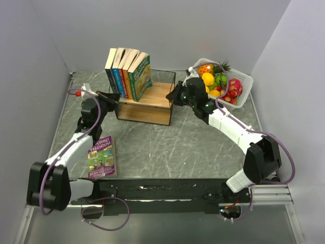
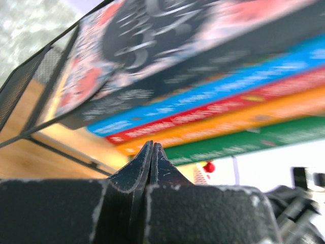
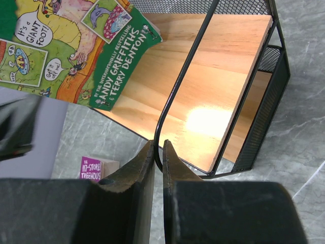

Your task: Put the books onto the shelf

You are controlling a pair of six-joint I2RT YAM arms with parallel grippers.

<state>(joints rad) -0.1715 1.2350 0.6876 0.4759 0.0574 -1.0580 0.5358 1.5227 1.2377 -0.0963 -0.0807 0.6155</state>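
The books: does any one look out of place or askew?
Yes. One purple book lies flat on the table, apart from the shelf, where the other five stand. Of those, the green book at the right end of the row leans sideways instead of standing upright.

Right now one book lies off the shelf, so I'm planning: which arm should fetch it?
Left. The purple book lies right beside the left arm; the right tool sits at the shelf's right end.

Both arms are built of white links and black joints. Right of the black base rail (image 1: 167, 189), the right arm (image 1: 231, 127) is trailed by a purple cable (image 1: 293, 161); left of it, the left arm (image 1: 68, 151) likewise. Black fingers (image 2: 133, 175) are scuffed pale.
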